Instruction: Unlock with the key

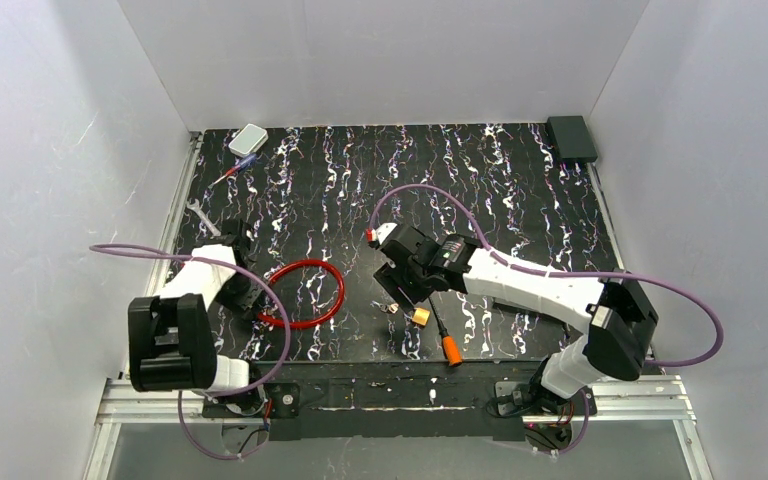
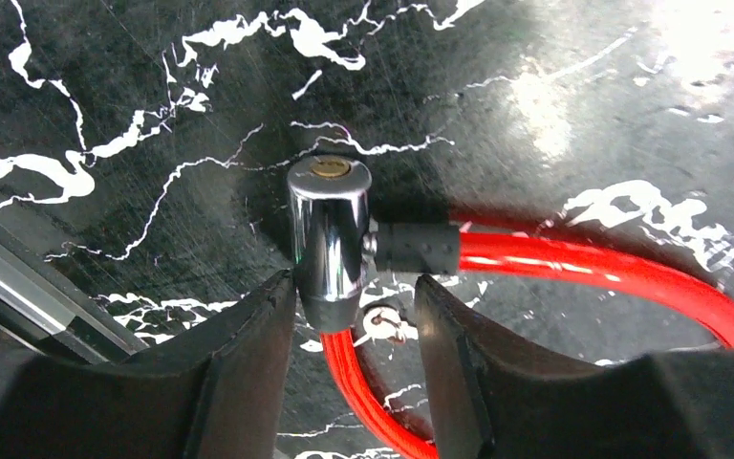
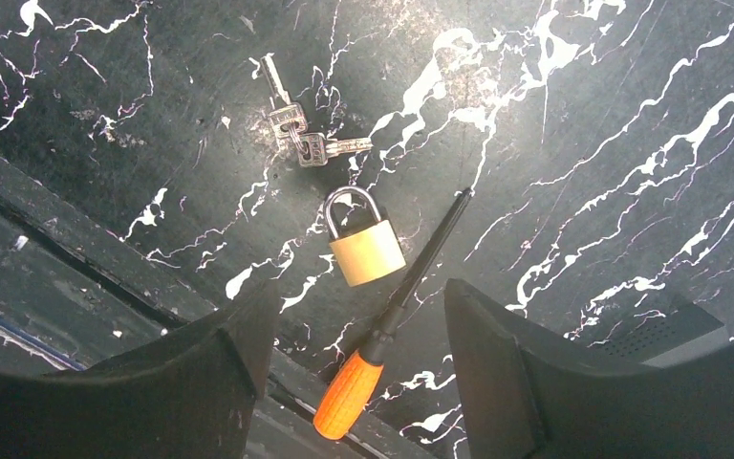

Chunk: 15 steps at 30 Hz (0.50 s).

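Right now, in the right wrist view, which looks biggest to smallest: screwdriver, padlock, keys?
1. Screwdriver, clearly longest.
2. Brass padlock.
3. Keys: each slimmer than the padlock, but the spread bunch covers a similar patch, so that's unsure.

the key is looking like pale, dull silvery metal. at 5 o'clock from it, the padlock is shining like smooth yellow brass. the screwdriver handle is looking like smooth orange plastic. the table is gleaming, glossy black. the lock barrel is shining like a mirror, and the red cable is looking glossy.
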Each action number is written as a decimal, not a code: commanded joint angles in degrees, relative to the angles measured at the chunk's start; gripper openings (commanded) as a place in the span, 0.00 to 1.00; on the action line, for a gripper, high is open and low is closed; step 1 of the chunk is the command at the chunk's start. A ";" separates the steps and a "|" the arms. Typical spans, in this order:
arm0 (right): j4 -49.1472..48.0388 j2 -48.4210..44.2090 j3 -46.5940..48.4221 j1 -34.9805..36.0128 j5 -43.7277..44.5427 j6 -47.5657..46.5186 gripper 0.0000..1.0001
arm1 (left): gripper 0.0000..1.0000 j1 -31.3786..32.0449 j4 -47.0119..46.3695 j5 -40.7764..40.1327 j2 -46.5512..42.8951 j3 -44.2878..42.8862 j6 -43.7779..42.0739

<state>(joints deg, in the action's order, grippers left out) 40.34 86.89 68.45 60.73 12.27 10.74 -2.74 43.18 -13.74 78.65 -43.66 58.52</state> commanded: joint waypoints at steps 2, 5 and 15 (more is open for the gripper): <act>1.41 -2.41 -0.28 -0.17 1.20 1.34 0.72 | 0.46 -0.40 1.65 -3.42 4.88 -1.34 0.76; 1.46 -2.64 -0.41 -0.15 1.09 1.56 0.72 | 0.46 -0.42 3.21 -3.73 7.21 -1.94 0.50; 1.67 -2.65 0.20 -0.16 1.04 0.69 0.72 | 0.00 -0.44 2.73 -6.24 4.70 -3.90 -4.18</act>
<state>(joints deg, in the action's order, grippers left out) 40.95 86.54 67.85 60.73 12.53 11.84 -2.83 44.40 -14.96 85.03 -46.28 56.23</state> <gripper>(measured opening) 0.721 0.189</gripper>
